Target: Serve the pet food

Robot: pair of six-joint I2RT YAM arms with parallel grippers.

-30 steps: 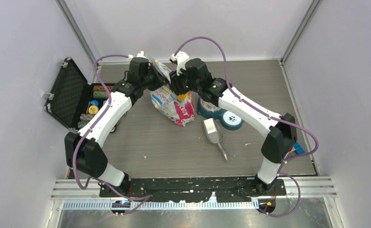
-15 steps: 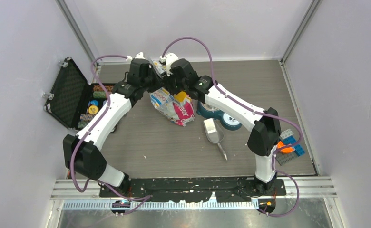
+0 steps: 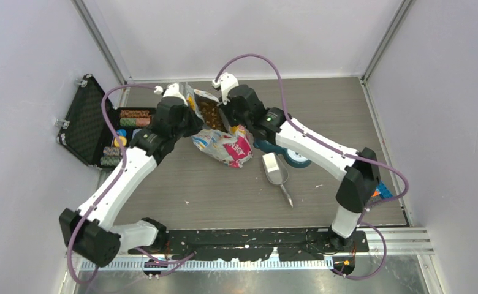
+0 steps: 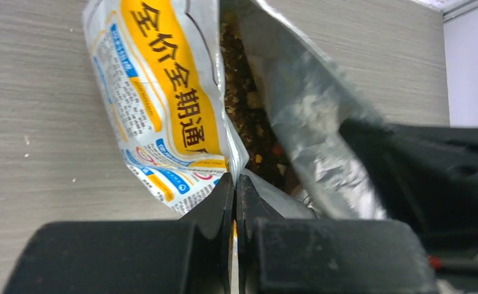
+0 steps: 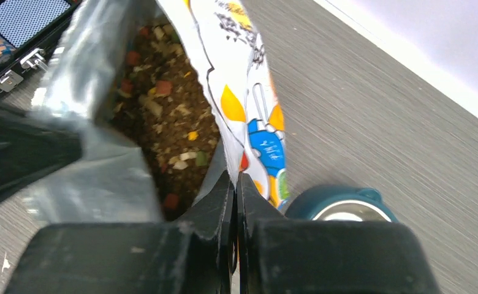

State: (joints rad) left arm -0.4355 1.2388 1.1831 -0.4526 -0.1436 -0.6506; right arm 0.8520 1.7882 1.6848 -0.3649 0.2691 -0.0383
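- Left gripper (image 3: pixel 192 114) (image 4: pixel 235 184): jaws pressed together on the left lip of the bag's mouth, with a thin fold of the printed film pinched between the tips.
- Right gripper (image 3: pixel 228 116) (image 5: pixel 235 182): jaws likewise shut, clamping the right lip of the same mouth; the two grippers face each other across the opening.
- Bag (image 3: pixel 225 146) (image 4: pixel 163 92) (image 5: pixel 252 86): a white, yellow and pink printed pouch with a silver foil lining, standing at the back centre of the table (image 3: pixel 224 196), its mouth spread open and facing upward.
- Pet food (image 3: pixel 211 113) (image 4: pixel 247 116) (image 5: pixel 163 122): a loose mass of small brown pellets with red, green and pale flecks. All of it that shows lies inside the bag, below the rim and between the two gripped lips.
- Metal scoop (image 3: pixel 275 169): lies flat on the table just in front and right of the bag, handle pointing toward the near edge; no gripper touches it.
- Teal feeder (image 3: pixel 298 155) (image 5: pixel 339 205): sits just right of the bag, partly under the right arm, with a steel bowl set in it.
- Black case (image 3: pixel 88 122): open at the left edge, holding rows of poker chips (image 3: pixel 130 113).
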